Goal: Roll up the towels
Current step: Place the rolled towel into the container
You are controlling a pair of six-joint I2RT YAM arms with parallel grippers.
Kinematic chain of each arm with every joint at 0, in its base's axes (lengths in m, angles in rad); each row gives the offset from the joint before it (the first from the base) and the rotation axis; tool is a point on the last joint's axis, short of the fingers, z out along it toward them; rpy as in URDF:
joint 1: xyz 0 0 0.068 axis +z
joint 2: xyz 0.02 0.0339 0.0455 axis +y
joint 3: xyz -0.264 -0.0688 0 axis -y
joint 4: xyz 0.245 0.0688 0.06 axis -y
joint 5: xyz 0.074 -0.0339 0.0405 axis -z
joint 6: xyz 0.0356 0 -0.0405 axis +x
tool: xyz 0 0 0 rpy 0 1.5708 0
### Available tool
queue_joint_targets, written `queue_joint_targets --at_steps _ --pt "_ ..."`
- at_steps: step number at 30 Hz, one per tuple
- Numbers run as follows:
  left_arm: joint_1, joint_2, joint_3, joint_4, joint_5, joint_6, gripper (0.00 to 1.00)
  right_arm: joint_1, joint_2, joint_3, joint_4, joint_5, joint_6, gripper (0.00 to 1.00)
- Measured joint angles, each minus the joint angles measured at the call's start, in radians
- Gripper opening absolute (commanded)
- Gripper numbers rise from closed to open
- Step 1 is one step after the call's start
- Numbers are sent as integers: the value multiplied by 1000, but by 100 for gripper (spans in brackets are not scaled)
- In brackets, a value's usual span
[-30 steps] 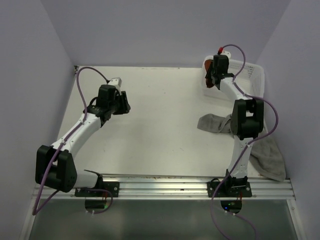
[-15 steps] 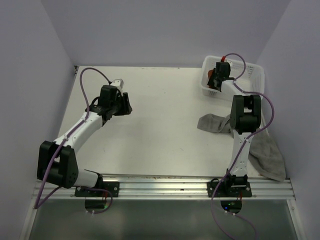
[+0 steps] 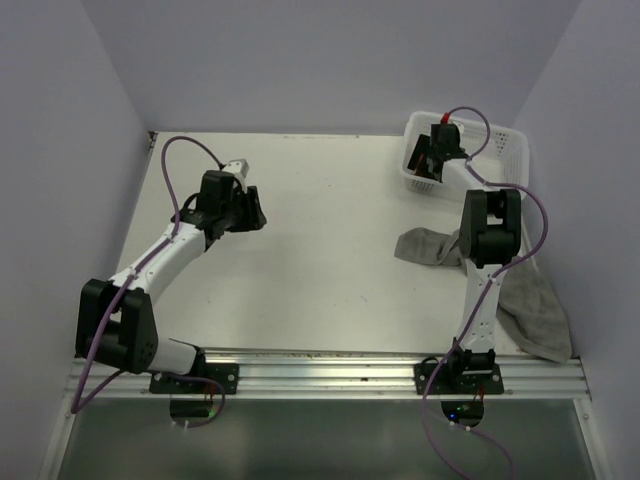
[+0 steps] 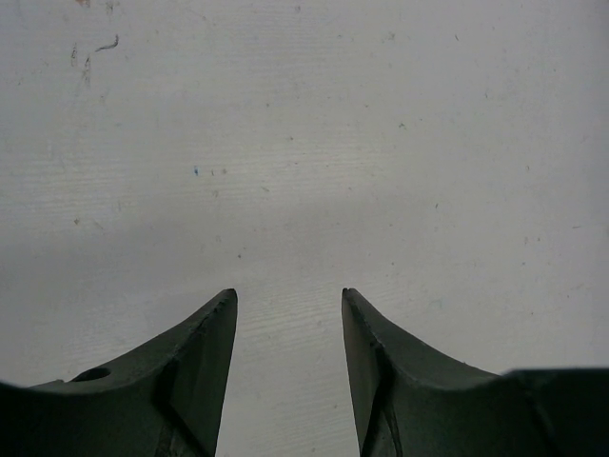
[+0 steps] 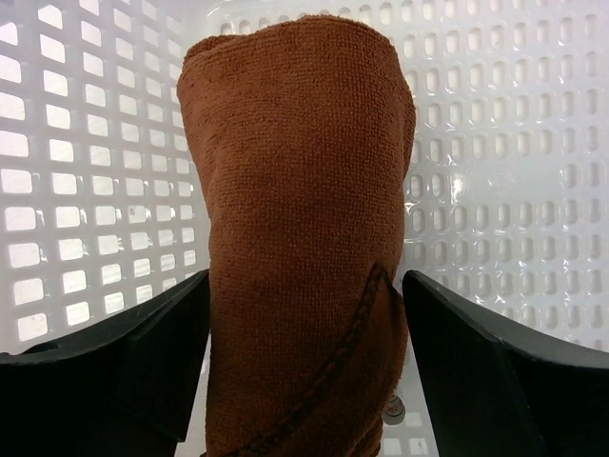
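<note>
While your right gripper [image 5: 304, 283] releases the rolled brown towel [image 5: 295, 171] inside the white basket [image 5: 86, 143], far right, your left gripper [image 4: 287, 292] hangs over the table [image 4: 304, 114], jaws apart.

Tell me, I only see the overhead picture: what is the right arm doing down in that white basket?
Observer: Its wrist camera shows the right gripper straddling a rolled rust-brown towel inside the basket.
Visitor: Is it squeezing it?
Observer: Both fingers touch the roll's sides, but they are opening to let it go.
Visitor: And the other claw?
Observer: The left gripper is open over bare table, holding nothing.
</note>
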Motion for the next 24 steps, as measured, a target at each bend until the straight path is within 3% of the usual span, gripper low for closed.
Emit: queue_joint_targets --at_steps 8,12,16,24 --pt "2 0 0 0 15 0 54 0 -2 26 -28 -7 8 93" --pt "2 -1 0 0 18 2 70 0 -36 -17 3 -29 18 98" --pt "2 -13 0 1 18 3 78 0 -124 -109 55 -55 27 99" --pt "2 -38 -5 11 22 4 79 0 -259 -179 179 -47 35 99"
